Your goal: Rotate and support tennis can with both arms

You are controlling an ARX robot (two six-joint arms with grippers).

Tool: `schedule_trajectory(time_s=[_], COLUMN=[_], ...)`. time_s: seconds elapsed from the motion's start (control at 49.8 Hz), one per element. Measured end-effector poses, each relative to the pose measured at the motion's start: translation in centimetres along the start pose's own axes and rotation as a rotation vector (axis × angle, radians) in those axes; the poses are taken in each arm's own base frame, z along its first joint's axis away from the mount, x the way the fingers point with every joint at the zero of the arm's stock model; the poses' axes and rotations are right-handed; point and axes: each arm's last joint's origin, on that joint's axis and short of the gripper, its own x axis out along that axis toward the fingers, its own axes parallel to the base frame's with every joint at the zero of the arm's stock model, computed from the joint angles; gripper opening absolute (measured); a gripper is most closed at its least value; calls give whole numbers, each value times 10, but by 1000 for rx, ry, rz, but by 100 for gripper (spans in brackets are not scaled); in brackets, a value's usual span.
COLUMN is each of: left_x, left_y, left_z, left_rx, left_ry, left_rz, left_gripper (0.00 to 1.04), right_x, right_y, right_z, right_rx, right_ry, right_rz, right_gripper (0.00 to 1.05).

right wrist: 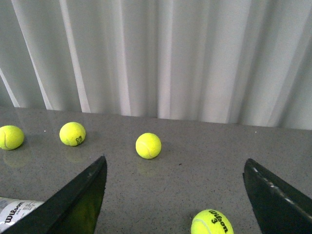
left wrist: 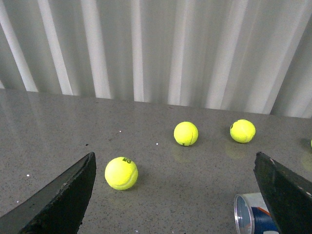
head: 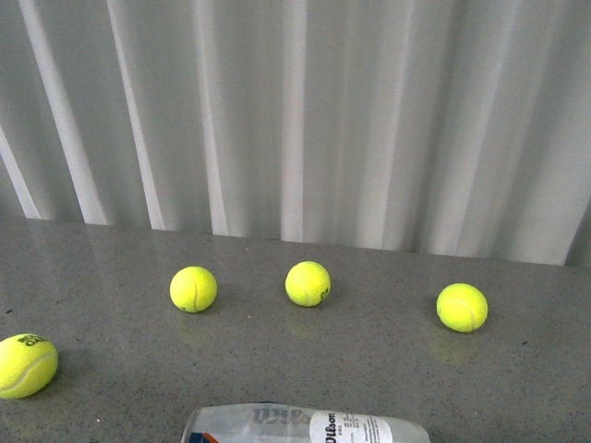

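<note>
Plainly nothing is done yet: my left gripper (left wrist: 174, 155) and right gripper (right wrist: 174, 160) both gape wide, holding nothing. The tennis can (head: 305, 426) lies on its side on the table (head: 111, 249), close in front of me, untouched; gripping, rotating and supporting it are all left to do

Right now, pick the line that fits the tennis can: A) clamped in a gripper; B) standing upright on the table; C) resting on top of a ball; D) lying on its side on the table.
D: the tennis can lies on its side on the table, its label running sideways and nothing gripping it.
</note>
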Motion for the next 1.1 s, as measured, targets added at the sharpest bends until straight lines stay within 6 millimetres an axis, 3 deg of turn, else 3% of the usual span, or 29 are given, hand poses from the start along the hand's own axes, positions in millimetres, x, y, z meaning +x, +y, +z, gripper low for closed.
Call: schedule_trajectory(time_s=[0.06,0.301,0.341,0.421,0.602,0.702,0.803,0.943,1.104], left_x=[0,0,2,23,91,126,159,177,189], left_y=[0,0,0,4,18,26,37,42,37], left_z=[0,0,-2,4,10,-11,-50,-71,-78], left_rx=[0,0,-53,-172,-237,-274,-336,-393,-435], left_ry=[0,0,116,293,423,571,759,849,868], left_rz=[0,0,-43,-105,-227,-285,-314,-361,-453], left_gripper=[98,98,98,98,98,98,98,98,98], right_x=[0,0,0,0,0,0,0,0,0], right_y=[0,0,0,0,0,0,0,0,0], right_z=[0,0,0,0,0,0,0,0,0], right_rx=[2,1,1,1,1,1,1,1,1], right_ry=[0,0,0,0,0,0,0,0,0], right_rz=[0,0,0,2,0,0,0,0,0], right_gripper=[100,97,97,97,97,97,97,97,97])
